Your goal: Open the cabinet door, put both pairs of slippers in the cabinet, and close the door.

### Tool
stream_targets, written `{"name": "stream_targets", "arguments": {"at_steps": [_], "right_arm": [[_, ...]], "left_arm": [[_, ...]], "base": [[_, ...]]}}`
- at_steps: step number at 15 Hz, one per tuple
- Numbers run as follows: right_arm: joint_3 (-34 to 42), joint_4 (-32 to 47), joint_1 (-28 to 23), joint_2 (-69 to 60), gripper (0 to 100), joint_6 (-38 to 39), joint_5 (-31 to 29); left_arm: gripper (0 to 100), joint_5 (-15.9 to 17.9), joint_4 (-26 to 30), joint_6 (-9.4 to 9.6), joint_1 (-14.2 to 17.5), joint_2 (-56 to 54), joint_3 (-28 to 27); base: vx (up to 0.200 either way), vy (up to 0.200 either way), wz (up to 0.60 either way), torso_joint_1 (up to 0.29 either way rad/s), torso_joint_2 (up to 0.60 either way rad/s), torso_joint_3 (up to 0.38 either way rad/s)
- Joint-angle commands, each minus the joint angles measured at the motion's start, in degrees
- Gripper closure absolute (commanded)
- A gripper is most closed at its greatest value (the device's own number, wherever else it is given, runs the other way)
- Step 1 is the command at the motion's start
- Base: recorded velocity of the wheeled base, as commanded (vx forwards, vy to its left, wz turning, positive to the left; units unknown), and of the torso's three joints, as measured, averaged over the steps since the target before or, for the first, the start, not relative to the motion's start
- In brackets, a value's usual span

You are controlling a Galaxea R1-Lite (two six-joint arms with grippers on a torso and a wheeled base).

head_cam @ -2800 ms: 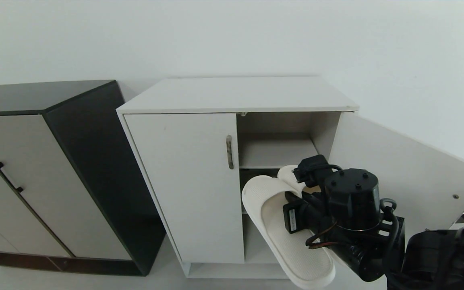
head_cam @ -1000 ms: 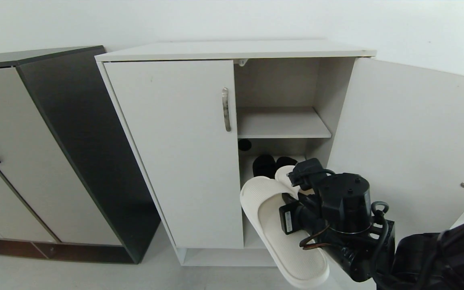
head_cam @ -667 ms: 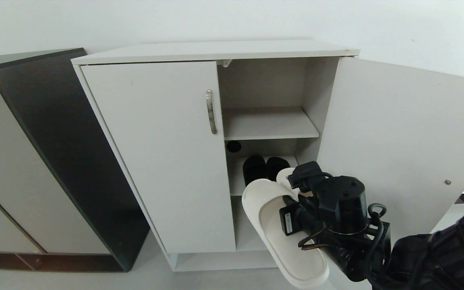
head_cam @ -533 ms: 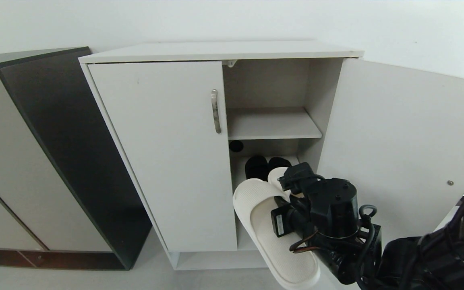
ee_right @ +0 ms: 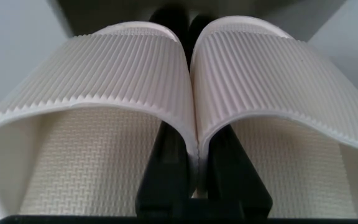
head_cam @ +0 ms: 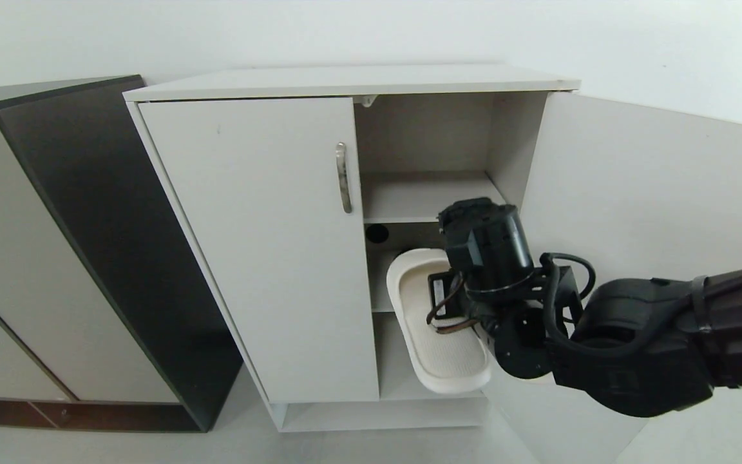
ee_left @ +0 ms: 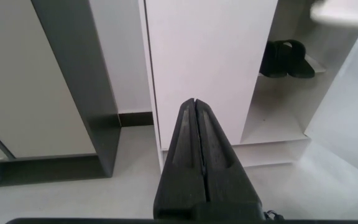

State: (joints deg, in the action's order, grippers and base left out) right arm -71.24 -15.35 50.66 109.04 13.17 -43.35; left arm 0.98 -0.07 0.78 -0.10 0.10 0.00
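The right gripper [ee_right: 196, 163] is clamped on the white slippers [head_cam: 437, 353], its jaws pinching the two inner strap edges together, and the pair hangs at the mouth of the cabinet [head_cam: 345, 80]: toes at the level of the middle shelf [head_cam: 377, 298], heels drooping out in front and lower. That thin hold is the first worry. Soft foam caught by one edge can twist or peel free, and if either slipper brushes the shelf front on the way in, it may drop to the floor. The black slippers [ee_left: 288, 58] already sit on that shelf (the right wrist view shows them dark just beyond the white toes), so a straight push would likely shove them to the back or ride up over them. The wrist is bulky and close under the upper shelf [head_cam: 422, 196] and near the open door [head_cam: 635, 193]. A raised or swung approach could knock either, and a bumped door might swing. The left gripper [ee_left: 195, 109] hangs low before the closed door [head_cam: 248, 245], jaws pressed together on nothing.
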Motion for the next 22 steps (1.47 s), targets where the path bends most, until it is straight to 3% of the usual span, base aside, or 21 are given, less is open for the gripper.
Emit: {"name": "stream_targets", "arguments": {"at_steps": [1, 10, 22], "right_arm": [[-5.2, 1.6, 0.5, 0.2, 100, 0.1, -2.4], [-5.5, -1.2, 0.8, 0.6, 100, -1.1, -2.6], [-5.8, -2.0, 0.7, 1.3, 100, -1.1, -2.6]], "left_arm": [[100, 0.0, 0.0, 0.01, 0.0, 0.0, 0.0], [100, 0.1, 0.0, 0.10, 0.0, 0.0, 0.0], [100, 0.1, 0.0, 0.10, 0.0, 0.0, 0.0]], "base": [[0.000, 0.000, 0.00, 0.000, 0.00, 0.000], [0.000, 0.000, 0.00, 0.000, 0.00, 0.000], [0.200, 0.000, 0.00, 0.003, 0.00, 0.003]]}}
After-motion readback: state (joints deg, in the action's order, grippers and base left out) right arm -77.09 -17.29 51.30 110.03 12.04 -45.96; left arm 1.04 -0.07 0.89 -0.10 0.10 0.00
